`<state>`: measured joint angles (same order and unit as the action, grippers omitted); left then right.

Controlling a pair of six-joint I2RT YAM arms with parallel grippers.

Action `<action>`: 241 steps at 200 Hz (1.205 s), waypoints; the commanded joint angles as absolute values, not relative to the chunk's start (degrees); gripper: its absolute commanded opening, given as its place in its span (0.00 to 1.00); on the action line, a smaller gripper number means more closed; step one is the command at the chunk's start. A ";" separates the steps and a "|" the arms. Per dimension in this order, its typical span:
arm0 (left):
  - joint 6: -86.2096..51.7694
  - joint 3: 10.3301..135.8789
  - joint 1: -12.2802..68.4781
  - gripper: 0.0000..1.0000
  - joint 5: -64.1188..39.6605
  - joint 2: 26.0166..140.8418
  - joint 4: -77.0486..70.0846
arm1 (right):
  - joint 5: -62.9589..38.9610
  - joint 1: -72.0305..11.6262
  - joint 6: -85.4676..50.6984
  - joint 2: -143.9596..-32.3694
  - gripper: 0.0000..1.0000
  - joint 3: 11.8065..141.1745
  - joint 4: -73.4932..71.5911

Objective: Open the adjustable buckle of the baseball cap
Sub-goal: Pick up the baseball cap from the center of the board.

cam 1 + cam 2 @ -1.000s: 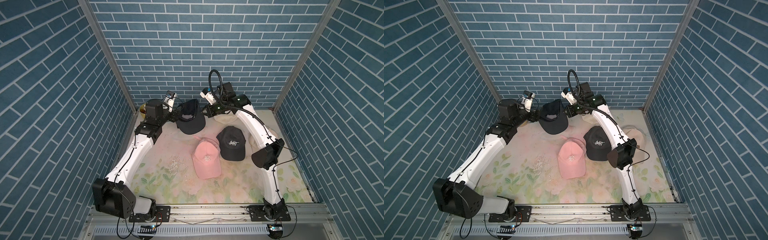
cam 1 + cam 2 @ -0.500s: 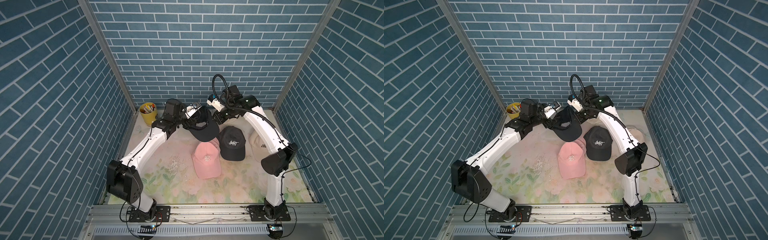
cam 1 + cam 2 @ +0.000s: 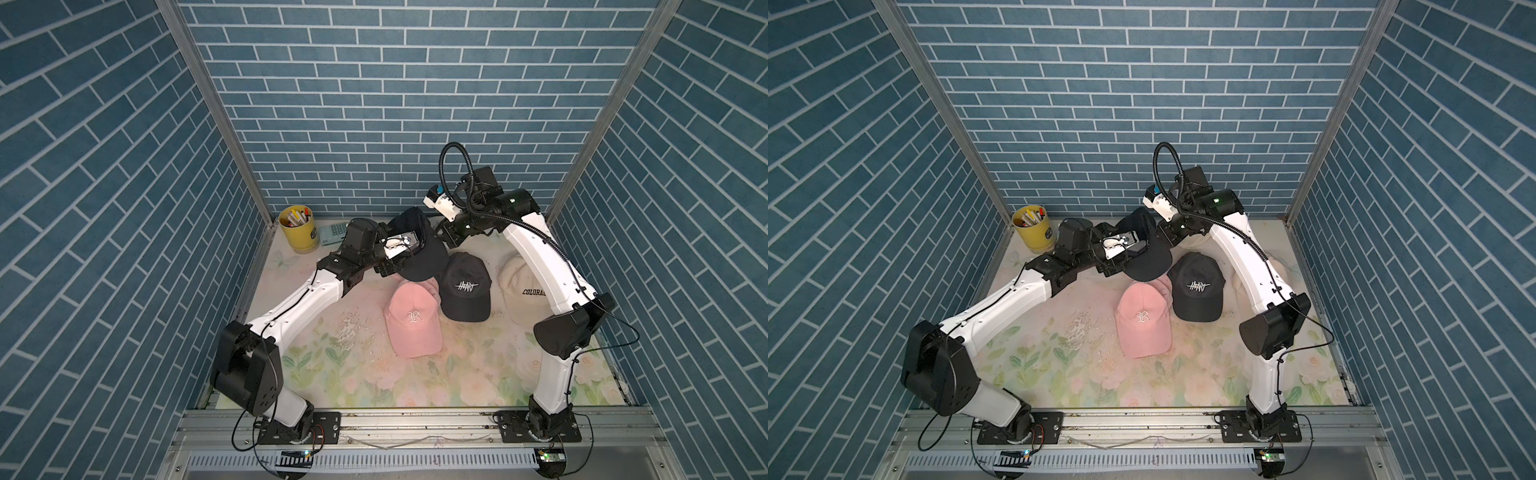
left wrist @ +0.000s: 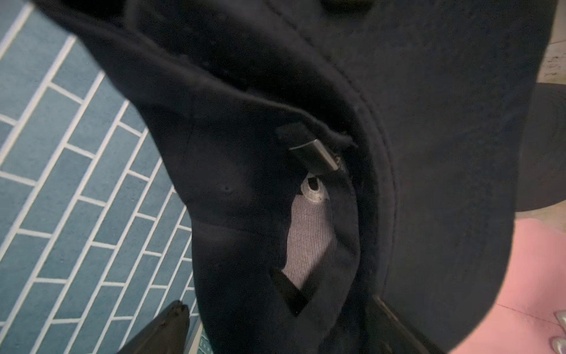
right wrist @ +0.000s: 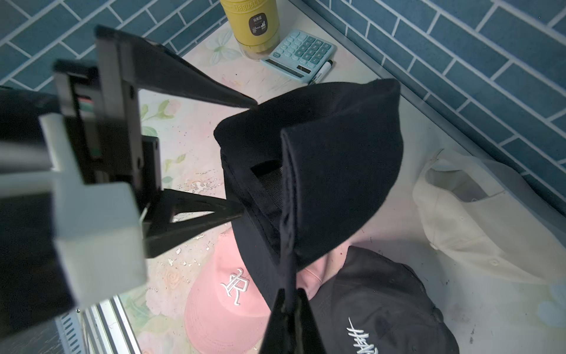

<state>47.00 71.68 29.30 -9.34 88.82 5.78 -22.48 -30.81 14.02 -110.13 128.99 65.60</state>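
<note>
- At the back of the table, lifted clear of the floral mat: the plain black cap, hanging between the two arms and just above the pink cap.
- Buckle: a small metal clasp at the cap's rear opening, visible only in the left wrist view. Pale lining shows through the gap beside it. It looks fastened to me.
- Right gripper: clenched on a fold of the cap's dark cloth and carrying the cap. I cannot tell whether that fold is strap or rim.
- Left gripper: spread wide and grasping nothing, with one finger on either side of the cap's rear edge. The lower fingertip is at the rim, touching or just short of it; I cannot tell which.
- Step in hand, as I read it: lining the free pincer up on the clasp. The opening itself is not yet done.
- Next move calls for a fine approach to the small metal piece, then a pinch or lever on the clasp while the right arm keeps the cloth taut. The limp fabric may swing.
- Around: a lettered black cap and a cream cap lie on the mat. A yellow cup and a calculator sit in the far corner, side by side.
</note>
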 commanded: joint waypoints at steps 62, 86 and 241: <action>50.03 71.54 29.43 0.84 -3.71 91.88 3.37 | -29.70 -29.05 17.84 -102.57 0.00 123.67 62.30; 47.84 72.92 29.53 0.68 -2.40 93.66 0.12 | -30.40 -28.87 18.18 -102.66 0.00 123.15 62.07; 37.20 78.15 28.43 0.27 -8.71 98.32 -3.97 | -31.73 -27.42 18.21 -101.93 0.00 117.33 56.59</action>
<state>39.13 76.53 29.30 -7.31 98.72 -5.61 -29.82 -28.16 15.33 -104.99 119.37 59.51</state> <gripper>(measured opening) 0.345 0.055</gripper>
